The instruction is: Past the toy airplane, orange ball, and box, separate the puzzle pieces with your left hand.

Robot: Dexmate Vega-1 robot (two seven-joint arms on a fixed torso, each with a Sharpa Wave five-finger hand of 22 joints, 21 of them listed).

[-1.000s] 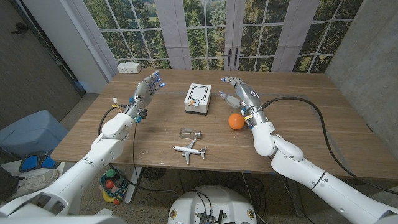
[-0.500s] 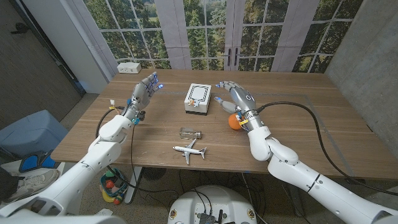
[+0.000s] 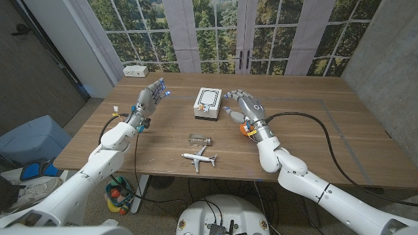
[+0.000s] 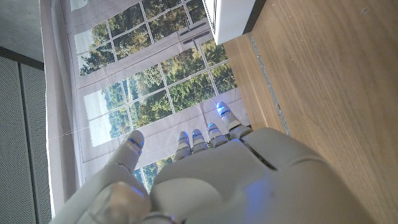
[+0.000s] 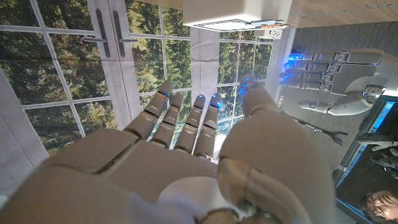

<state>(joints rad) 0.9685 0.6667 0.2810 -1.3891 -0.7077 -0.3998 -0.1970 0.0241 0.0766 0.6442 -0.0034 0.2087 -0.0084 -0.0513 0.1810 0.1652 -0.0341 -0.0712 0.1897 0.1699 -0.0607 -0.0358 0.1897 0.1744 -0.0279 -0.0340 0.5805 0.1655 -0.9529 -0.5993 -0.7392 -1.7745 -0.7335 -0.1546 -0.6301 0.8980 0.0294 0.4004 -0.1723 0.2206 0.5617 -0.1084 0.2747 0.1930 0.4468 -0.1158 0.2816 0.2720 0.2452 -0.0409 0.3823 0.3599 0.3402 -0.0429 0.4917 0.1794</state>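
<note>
The white box (image 3: 207, 102) stands at the middle of the wooden table (image 3: 313, 140). Nearer the front edge lies a small clear bottle (image 3: 200, 140), and in front of it the white toy airplane (image 3: 199, 157). My left hand (image 3: 149, 100) hovers left of the box, fingers apart and holding nothing; it also shows in the left wrist view (image 4: 211, 180). My right hand (image 3: 243, 107) is open just right of the box, above the orange ball (image 3: 243, 129), which is mostly hidden under the wrist. The right wrist view shows the right hand (image 5: 174, 162), the box (image 5: 239, 12) and the left hand (image 5: 329, 81).
A white socket block (image 3: 136, 70) sits at the table's far left corner. A small white item (image 3: 120, 104) lies near the left edge. A black cable (image 3: 326, 114) loops over the table's right side. A corner of the box (image 4: 230, 15) appears in the left wrist view.
My right hand has swung left toward the box and now covers most of the orange ball. The left hand has barely moved.
</note>
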